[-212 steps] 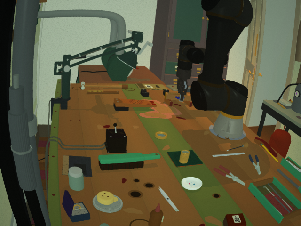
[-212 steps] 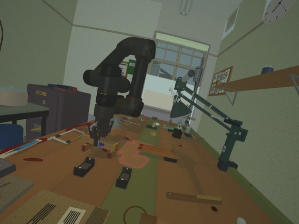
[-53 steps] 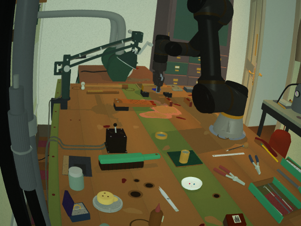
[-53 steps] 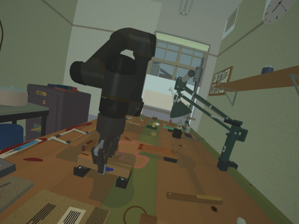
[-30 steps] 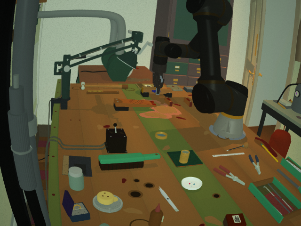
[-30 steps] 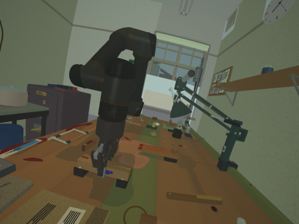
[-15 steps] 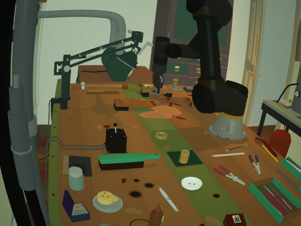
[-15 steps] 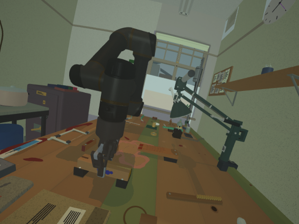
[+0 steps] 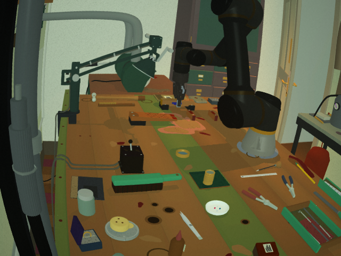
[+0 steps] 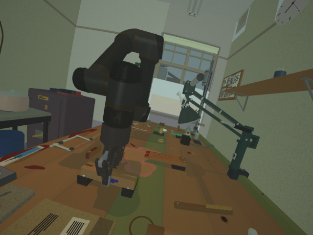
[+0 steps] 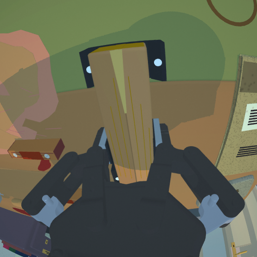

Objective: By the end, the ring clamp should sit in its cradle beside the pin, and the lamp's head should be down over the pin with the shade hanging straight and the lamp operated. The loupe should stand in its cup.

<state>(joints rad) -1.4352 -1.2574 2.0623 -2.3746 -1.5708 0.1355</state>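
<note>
The ring clamp is partly hidden by my fingers; only its tan wooden wedge body with a lighter split shows, pointing away over a black cradle block. My gripper is closed on the clamp's sides, at the black cradle blocks at the far end of the bench. A small blue part shows beside the fingertips. The green lamp shade hangs tilted, high on its raised arm. The black switch box stands mid-bench. The yellow cup sits on a green mat.
Behind the work stand a drawer cabinet and a low wooden box. A drilled wooden plate lies just in front of the ring clamp. The lamp's post is clamped at the bench's left edge. A brush, pliers and trays lie nearer the side camera.
</note>
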